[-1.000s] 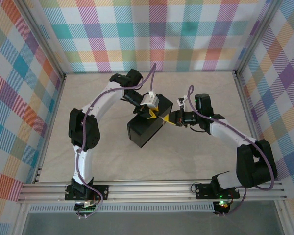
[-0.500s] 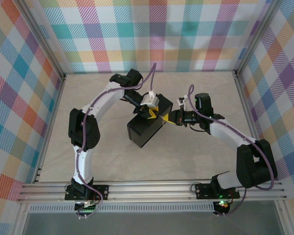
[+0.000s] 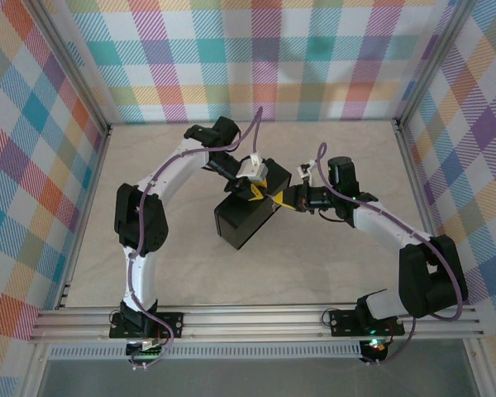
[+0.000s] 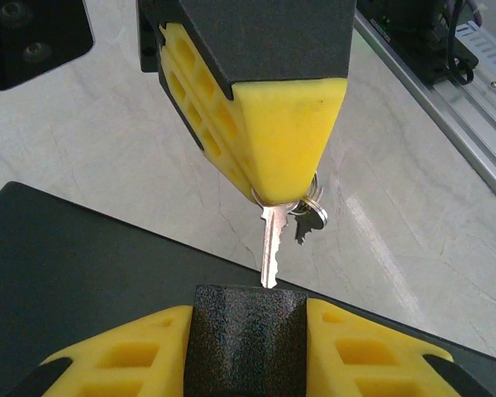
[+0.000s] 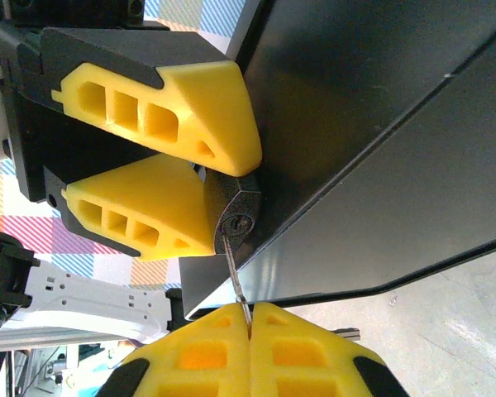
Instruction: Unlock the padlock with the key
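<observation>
Jaws of right gripper (image 5: 250,318) pinch key (image 5: 234,273); left gripper (image 4: 248,316) clamps padlock (image 5: 238,207); we judge key aligned with keyhole (image 5: 236,225), tip perhaps just inside.

Black box (image 3: 244,222) and left fingers (image 5: 161,112) hem the padlock (image 5: 231,203); table (image 3: 314,273) beyond lies open.

Top cam: both arms reach in to mid-table. left arm (image 3: 161,184) arcs from its base up the left side, then back toward centre. left gripper (image 3: 259,193) sits over the middle of the black box (image 3: 238,227), near its right long edge. right arm (image 3: 388,225) comes in from the right, right gripper (image 3: 279,201) pointing left, yellow tip just beside the left one's at that edge. Jaw gaps not resolvable here. Box lies skewed on the beige table (image 3: 314,269). Plaid walls (image 3: 256,58) on three sides, aluminium rail (image 3: 256,319) along the near edge.
</observation>
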Robot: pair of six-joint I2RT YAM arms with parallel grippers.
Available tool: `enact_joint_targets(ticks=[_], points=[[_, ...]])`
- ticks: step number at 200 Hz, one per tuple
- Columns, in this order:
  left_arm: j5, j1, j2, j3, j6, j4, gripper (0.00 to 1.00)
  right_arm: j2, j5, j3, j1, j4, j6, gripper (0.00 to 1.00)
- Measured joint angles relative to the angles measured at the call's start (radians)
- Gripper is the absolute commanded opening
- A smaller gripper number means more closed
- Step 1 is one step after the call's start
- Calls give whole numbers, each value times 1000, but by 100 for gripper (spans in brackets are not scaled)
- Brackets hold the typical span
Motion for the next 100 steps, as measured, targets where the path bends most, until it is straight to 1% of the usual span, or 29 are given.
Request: enact_joint_targets(ticks=[100], points=[[0,5,-6,-11,-3,12,32,21,0,2,3,8,23,2]])
